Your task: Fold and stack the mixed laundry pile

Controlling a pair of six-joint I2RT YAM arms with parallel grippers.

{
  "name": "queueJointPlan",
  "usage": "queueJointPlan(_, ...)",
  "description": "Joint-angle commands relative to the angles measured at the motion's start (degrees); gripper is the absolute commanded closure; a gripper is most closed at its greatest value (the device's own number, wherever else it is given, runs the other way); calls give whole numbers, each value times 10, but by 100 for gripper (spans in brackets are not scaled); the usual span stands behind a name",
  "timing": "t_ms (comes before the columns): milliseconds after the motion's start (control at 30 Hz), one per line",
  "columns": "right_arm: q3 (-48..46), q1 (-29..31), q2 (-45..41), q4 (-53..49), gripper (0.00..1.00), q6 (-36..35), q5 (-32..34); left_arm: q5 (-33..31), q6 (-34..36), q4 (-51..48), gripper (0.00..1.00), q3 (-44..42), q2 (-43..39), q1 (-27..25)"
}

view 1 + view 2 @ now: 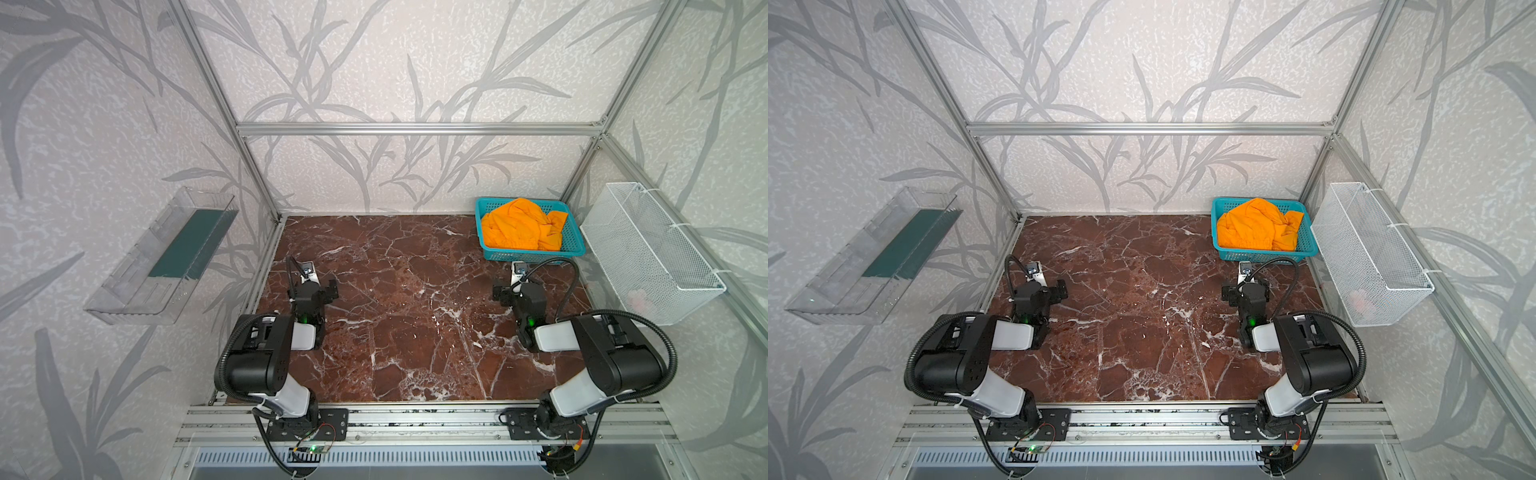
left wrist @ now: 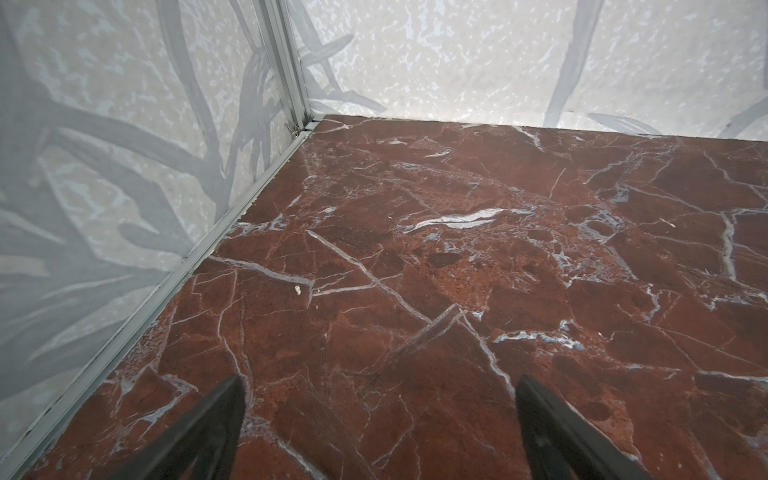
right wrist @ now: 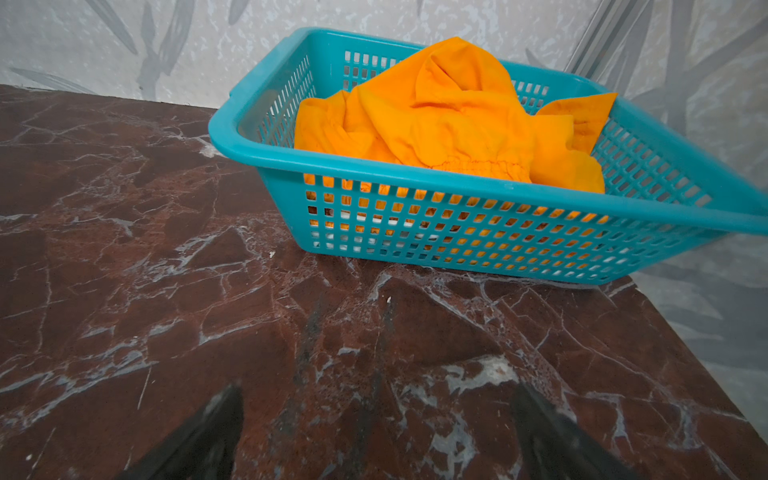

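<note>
Your left gripper and right gripper hang wide-jawed over open tabletop; orange trousers fill the teal basket in the far-right corner

1. The basket stands on the counter, close ahead of the right fingers.
2. The trousers lie inside it.
3. The left fingers hang over the counter, well left of both.
</note>
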Motion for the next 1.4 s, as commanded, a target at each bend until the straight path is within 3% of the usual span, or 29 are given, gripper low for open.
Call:
queueJointPlan(0, 5, -2, 4, 19, 1, 3, 0, -8, -3, 12, 1, 4, -2, 1)
queueJointPlan(433, 2, 3, -13, 13, 1, -3, 4, -23, -7, -1, 1, 3, -23, 0)
queueJointPlan(633, 70, 24, -173, -221, 0, -14, 36, -85, -21, -228, 1, 62, -196, -26)
queueJointPlan(767, 192, 24, -218, -416, 4, -10, 30, -93, -59, -372, 1, 150, -256, -75)
queueJointPlan(867, 293, 22, -194, -507, 7, -20, 32, -101, -47, -456, 1, 233, -248, -125)
queueJointPlan(1067, 501, -23, -71, -659, 16, -19, -12, -26, -65, -619, 1, 379, -224, -173)
queueJointPlan(1200, 636, -56, 42, -747, 23, -7, -36, 17, -78, -695, 1, 426, -220, -183)
queueJointPlan(1267, 641, -59, 42, -750, 23, -7, -36, 27, -77, -717, 1, 436, -221, -184)
queueJointPlan(1300, 712, -68, 122, -793, 25, 10, -33, 35, -75, -723, 1, 438, -223, -184)
queueJointPlan(1367, 747, -73, 176, -807, 28, 28, -23, 50, -76, -731, 1, 440, -225, -185)
